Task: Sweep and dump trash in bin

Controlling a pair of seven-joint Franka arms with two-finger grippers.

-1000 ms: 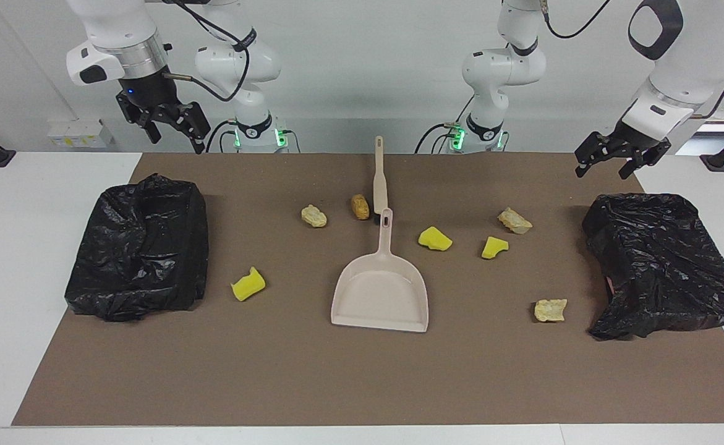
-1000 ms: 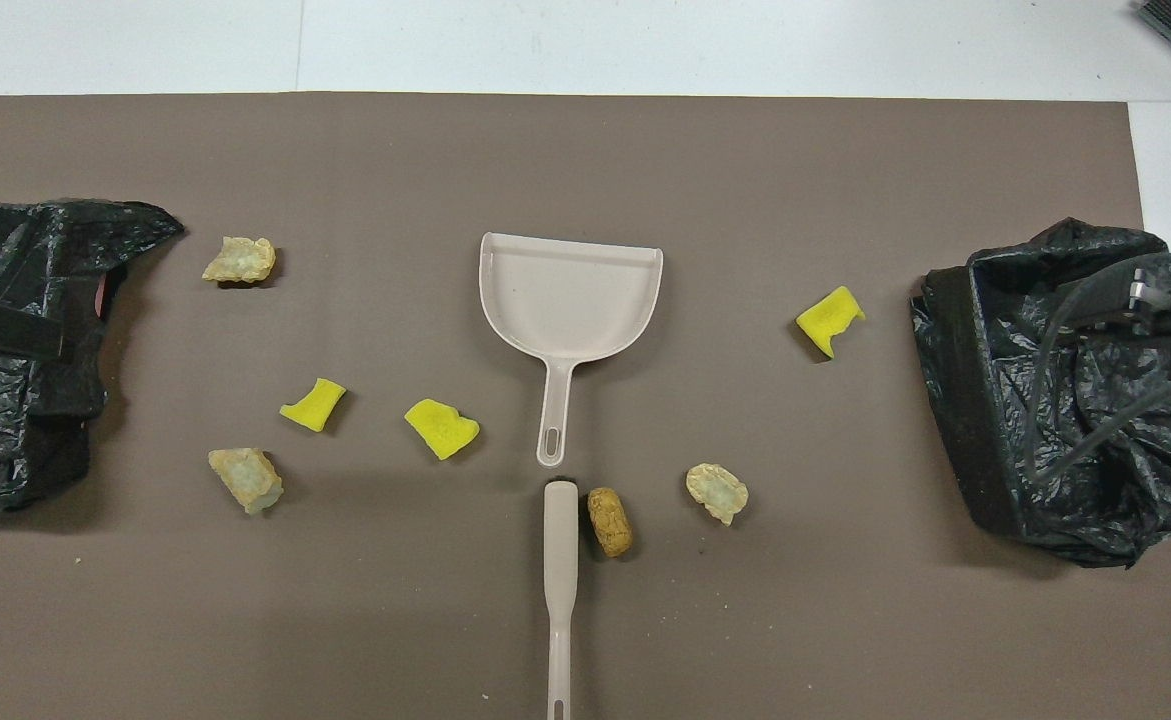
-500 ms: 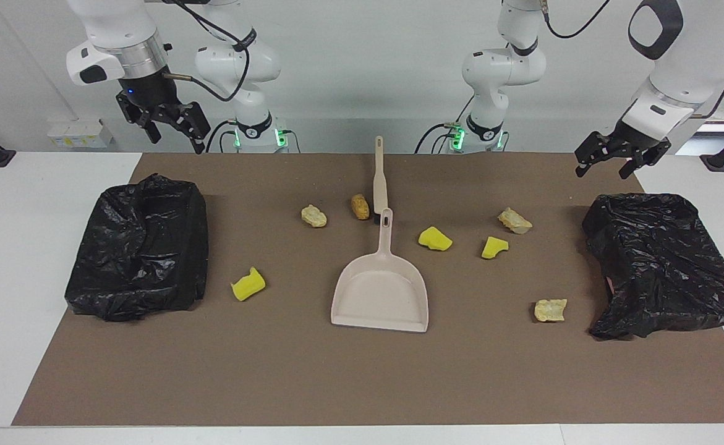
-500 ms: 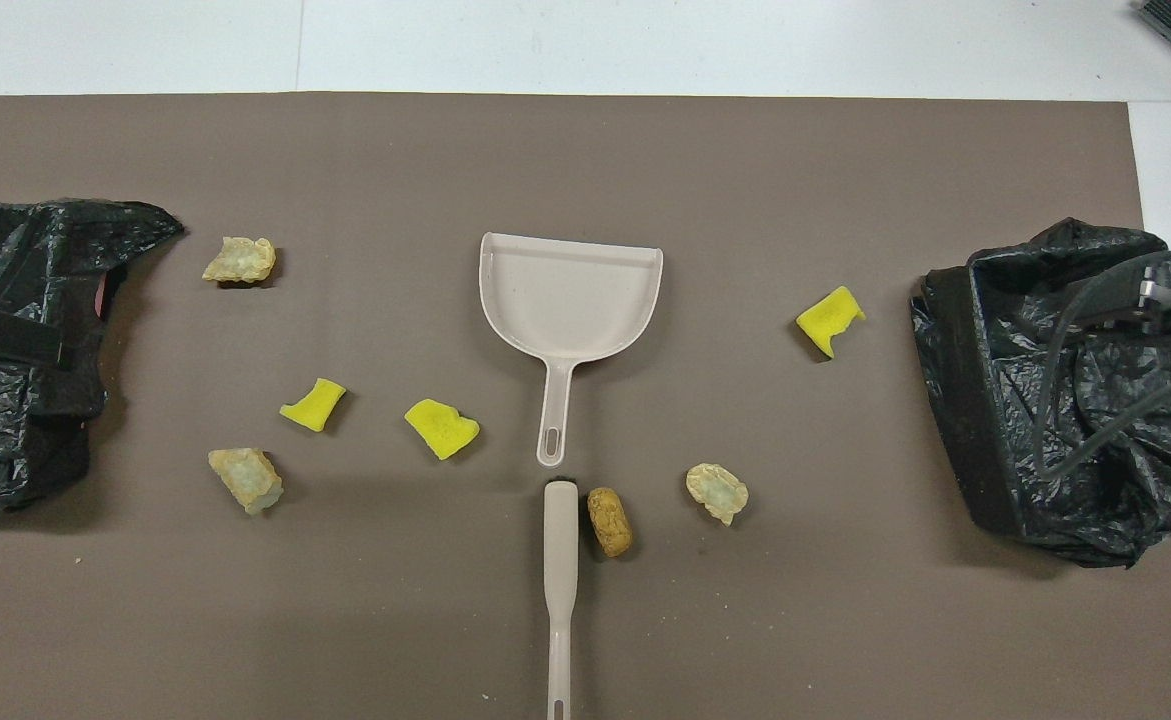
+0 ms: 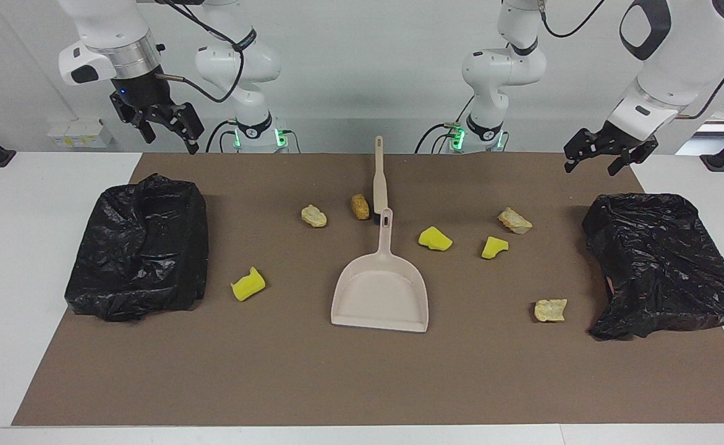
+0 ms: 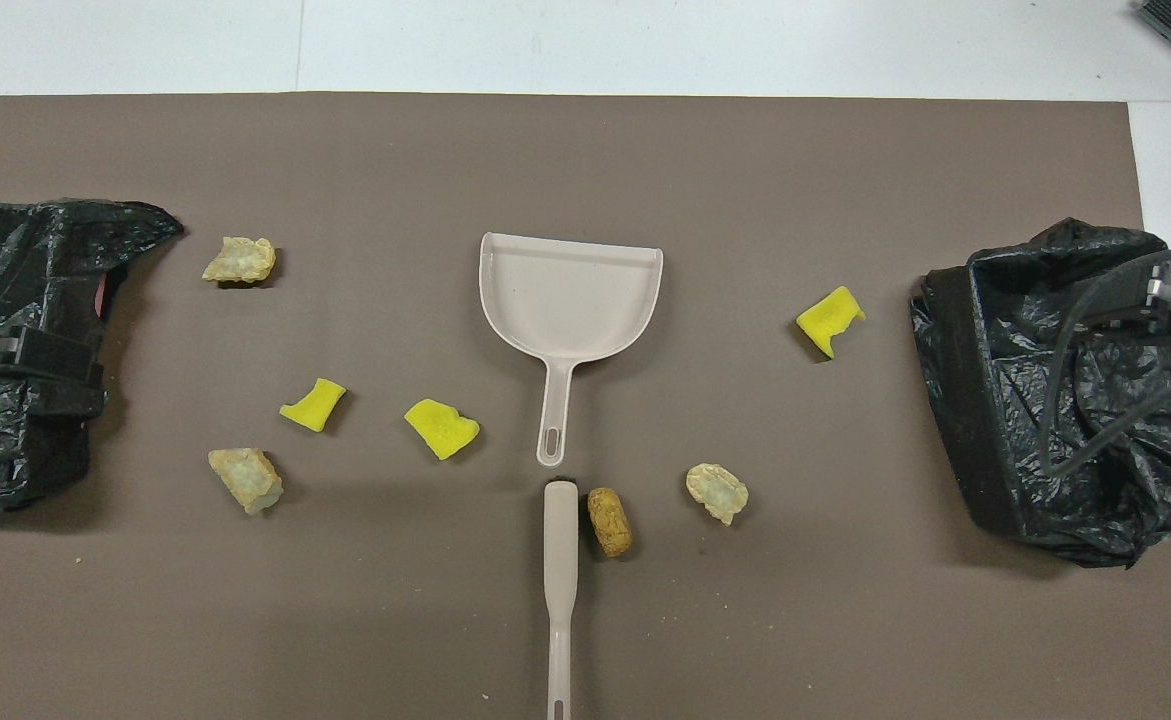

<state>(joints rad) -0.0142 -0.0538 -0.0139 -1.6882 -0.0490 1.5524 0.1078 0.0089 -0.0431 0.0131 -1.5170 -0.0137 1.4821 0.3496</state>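
Beige plastic marks the middle of the brown mat (image 5: 362, 383): a dustpan (image 5: 381, 295) lies flat there, its mouth turned away from the robots and its handle pointing toward them. Just past the handle's tip, nearer the robots, lies a brush handle (image 5: 379, 179) in the same beige (its head cannot be made out).

The trash is seven lumps strewn around the dustpan, none in it. A golden-brown chunk (image 5: 360, 206) touches the brush handle, and a pale beige chunk (image 5: 313, 216) sits beside that one, toward the right arm's end. A yellow wedge (image 5: 248, 284) lies alone between the dustpan and the black-bagged bin (image 5: 139, 247) at the right arm's end. Toward the left arm's end of the dustpan lie two yellow wedges (image 5: 434, 238) (image 5: 494, 247), a beige chunk (image 5: 514, 220) slightly nearer the robots than them, and another beige chunk (image 5: 550, 309) close to the second bagged bin (image 5: 661, 262).

The right gripper (image 5: 165, 127) hangs in the air over the mat's side edge, above its bin's side, fingers spread and empty. The left gripper (image 5: 603, 154) hovers likewise near the other bin, fingers spread, holding nothing.
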